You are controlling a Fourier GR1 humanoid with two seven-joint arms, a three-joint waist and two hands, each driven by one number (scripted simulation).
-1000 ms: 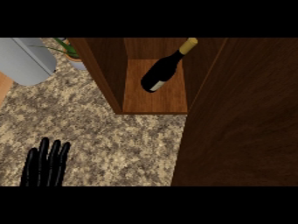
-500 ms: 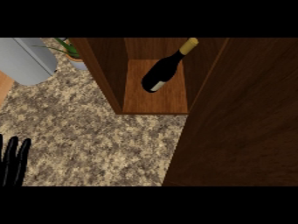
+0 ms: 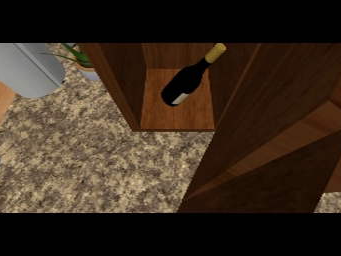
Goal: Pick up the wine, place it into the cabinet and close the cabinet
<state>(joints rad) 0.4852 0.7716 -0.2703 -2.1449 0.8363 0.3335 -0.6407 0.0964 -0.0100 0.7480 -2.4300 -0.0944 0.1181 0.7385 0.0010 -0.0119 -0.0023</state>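
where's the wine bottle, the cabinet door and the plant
wine bottle [image 3: 182, 85]: head view, on its dark body.
cabinet door [image 3: 276, 125]: head view, on its broad wooden face.
plant [image 3: 78, 56]: head view, on its green leaves.

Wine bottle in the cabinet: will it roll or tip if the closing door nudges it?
The wine bottle seems to lean on the cabinet wall, so a nudge could topple it. Its round body would probably roll. It looks like glass, likely fragile.
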